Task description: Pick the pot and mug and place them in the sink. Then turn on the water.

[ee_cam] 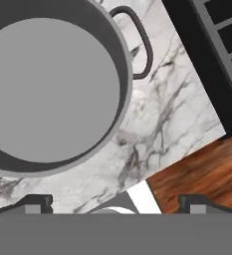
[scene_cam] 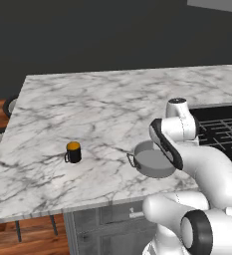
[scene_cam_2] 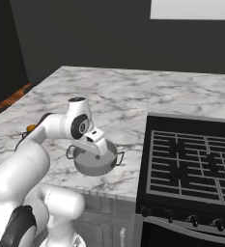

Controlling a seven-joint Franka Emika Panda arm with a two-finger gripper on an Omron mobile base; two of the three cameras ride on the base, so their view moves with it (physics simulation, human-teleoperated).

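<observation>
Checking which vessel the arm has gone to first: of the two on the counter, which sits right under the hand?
The pot, wide and grey with loop handles, directly beneath the open fingers. The mug stands well apart, alone.

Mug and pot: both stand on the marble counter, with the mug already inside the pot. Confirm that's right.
Not right. The mug is not inside the pot; it stands apart on the marble counter, off to the pot's left in the left base view. Both do stand on the counter.

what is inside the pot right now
Nothing that shows: in the hand view the pot has a bare grey bottom. From the base cameras the arm covers part of its inside, so those views alone cannot settle it.
</observation>
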